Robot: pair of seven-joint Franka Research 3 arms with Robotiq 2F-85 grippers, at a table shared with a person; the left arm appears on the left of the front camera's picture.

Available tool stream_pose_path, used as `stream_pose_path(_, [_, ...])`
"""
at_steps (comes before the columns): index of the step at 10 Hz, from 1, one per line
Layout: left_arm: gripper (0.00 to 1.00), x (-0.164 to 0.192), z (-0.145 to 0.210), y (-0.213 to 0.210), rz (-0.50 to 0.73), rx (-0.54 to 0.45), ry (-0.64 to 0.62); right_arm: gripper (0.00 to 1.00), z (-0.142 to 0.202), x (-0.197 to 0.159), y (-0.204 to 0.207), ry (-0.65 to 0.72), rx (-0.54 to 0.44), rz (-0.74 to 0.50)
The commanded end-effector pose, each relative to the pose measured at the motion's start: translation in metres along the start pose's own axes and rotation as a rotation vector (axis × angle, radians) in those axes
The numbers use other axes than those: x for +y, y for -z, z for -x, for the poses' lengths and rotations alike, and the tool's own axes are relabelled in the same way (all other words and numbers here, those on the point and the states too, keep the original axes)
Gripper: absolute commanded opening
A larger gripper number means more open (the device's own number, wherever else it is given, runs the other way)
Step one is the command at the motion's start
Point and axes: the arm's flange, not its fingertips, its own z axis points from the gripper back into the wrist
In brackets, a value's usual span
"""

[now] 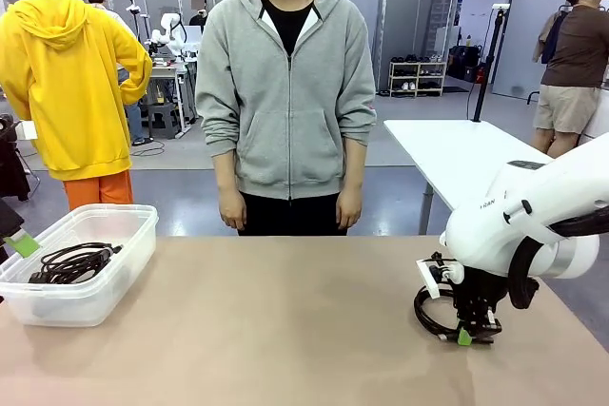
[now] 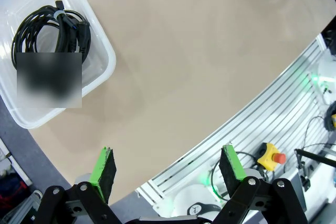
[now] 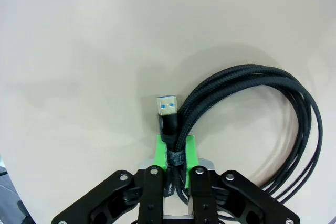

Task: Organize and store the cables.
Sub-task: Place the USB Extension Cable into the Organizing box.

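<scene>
A coiled black cable with a blue-tipped USB plug lies on the tan table. My right gripper is shut on its bundled end, green pads squeezing the cords. From the front, that gripper is down at the table's right side with the cable looping beside it. Another coiled black cable rests in the clear plastic bin at the left. My left gripper hangs open above the table's near edge, nothing between its fingers; the bin's cable lies at the upper left of its view.
A person in a grey hoodie stands at the far side with hands down. The bin sits near the table's left corner. A white table stands behind at the right. The table's middle is bare.
</scene>
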Motion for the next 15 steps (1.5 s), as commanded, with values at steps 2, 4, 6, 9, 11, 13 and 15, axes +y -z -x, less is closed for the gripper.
stream_pose_path(2, [1.0, 0.002, -0.003, -0.002, -0.004, -0.011, -0.004, 0.0, -0.025, -0.005, -0.043, 0.022, 0.045, 0.018])
stream_pose_path(4, [1.0, 0.002, -0.003, -0.002, -0.004, -0.011, -0.004, 0.0, -0.041, -0.009, -0.077, 0.071, 0.094, 0.001])
stream_pose_path(6, [1.0, 0.002, -0.003, -0.002, -0.004, -0.011, -0.004, 0.0, -0.069, -0.009, -0.098, 0.085, 0.028, -0.03])
stream_pose_path(9, [1.0, 0.002, -0.003, -0.002, -0.004, -0.011, -0.004, 0.0, -0.173, -0.011, -0.103, 0.087, 0.016, -0.001])
stream_pose_path(11, [1.0, 0.002, -0.003, -0.002, -0.004, -0.011, -0.004, 0.0, -0.243, -0.025, -0.09, 0.086, -0.063, 0.047])
stream_pose_path(13, [1.0, 0.002, -0.003, -0.002, -0.004, -0.011, -0.004, 0.0, -0.299, -0.03, -0.06, 0.083, -0.068, 0.038])
stream_pose_path(15, [1.0, 0.002, -0.003, -0.002, -0.004, -0.011, -0.004, 0.0, -0.337, -0.031, -0.025, 0.056, -0.037, -0.001])
